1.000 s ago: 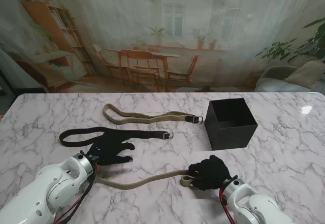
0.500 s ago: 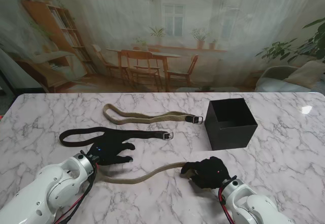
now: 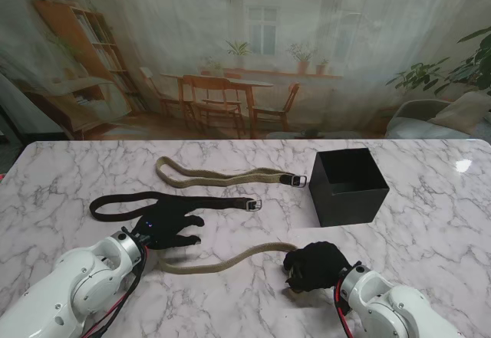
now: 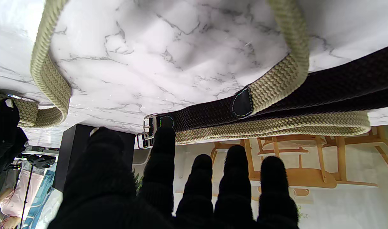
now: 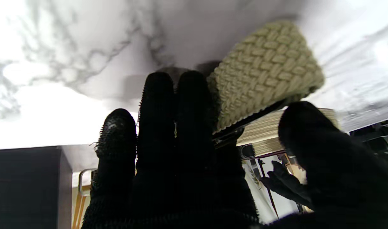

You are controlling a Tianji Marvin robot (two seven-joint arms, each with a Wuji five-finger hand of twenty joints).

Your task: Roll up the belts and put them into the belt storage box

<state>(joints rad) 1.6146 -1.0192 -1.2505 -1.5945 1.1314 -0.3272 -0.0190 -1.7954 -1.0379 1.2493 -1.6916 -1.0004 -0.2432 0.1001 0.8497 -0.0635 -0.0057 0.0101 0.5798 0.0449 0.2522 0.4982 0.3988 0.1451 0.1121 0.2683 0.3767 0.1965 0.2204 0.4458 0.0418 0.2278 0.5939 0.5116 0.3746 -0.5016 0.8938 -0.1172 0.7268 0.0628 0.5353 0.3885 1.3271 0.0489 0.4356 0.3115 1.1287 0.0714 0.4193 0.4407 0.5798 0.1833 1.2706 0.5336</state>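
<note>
Since a second ago, right robot hand (image 3: 314, 267) has drawn the near tan belt (image 3: 230, 259) rightward | it grips the rolled end, starting a coil | left robot hand (image 3: 169, 229) rests spread, empty | box (image 3: 349, 187) waits beyond on counter (image 3: 430, 223).

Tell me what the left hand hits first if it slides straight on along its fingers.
Probably the black woven belt lying just ahead of the left hand; its silver buckle sits near the fingertips, though depth is uncertain.
</note>
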